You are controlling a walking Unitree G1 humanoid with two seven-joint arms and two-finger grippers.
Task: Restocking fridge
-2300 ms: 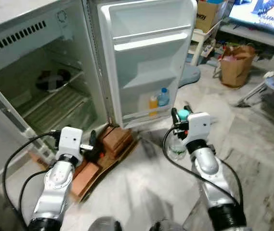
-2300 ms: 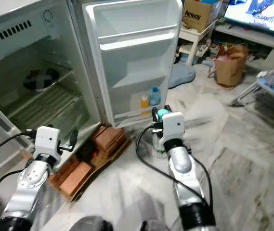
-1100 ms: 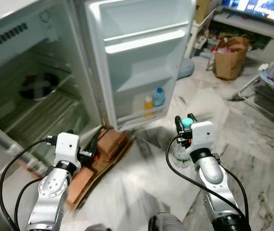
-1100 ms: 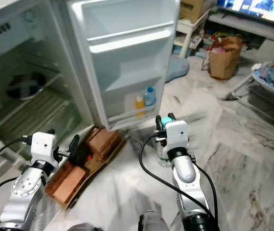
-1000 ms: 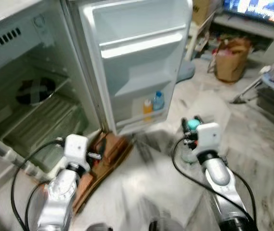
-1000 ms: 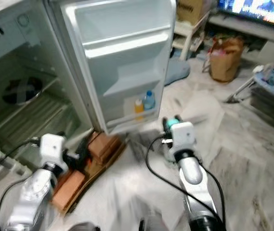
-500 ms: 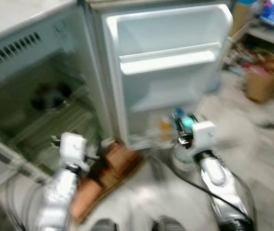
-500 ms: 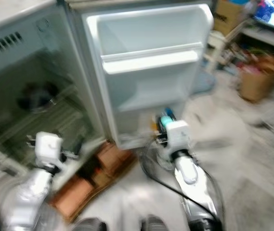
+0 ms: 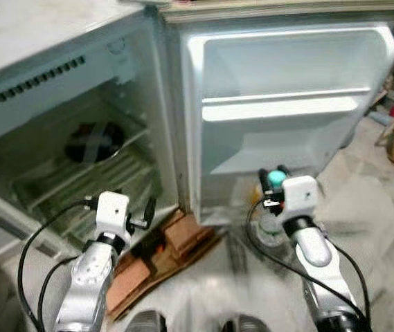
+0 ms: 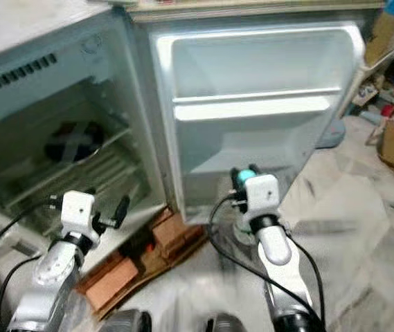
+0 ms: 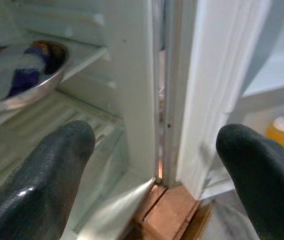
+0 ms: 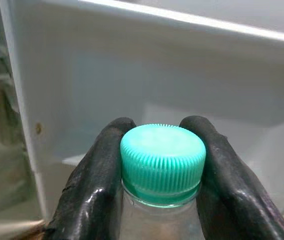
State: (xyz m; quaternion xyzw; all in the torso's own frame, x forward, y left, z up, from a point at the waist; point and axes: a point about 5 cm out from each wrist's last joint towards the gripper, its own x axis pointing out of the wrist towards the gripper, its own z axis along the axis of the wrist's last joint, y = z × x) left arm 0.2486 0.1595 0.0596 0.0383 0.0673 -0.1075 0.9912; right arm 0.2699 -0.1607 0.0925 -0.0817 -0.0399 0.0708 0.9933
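The bottle [image 12: 160,190] is pinched just under its teal cap [image 9: 275,178] by the right gripper [image 12: 162,165], lower right of centre, before the open fridge door [image 9: 287,117]. Held so high, it could swing or slip. Its long axis stands upright, cap upward. The left gripper [image 11: 146,165] is spread wide, empty.

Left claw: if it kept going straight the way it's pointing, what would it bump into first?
Probably the fridge's front edge, where the open door hinges on. The left claw is open and aimed right at that seam, with bricks below. Depth is hard to judge, so it might slip just inside.
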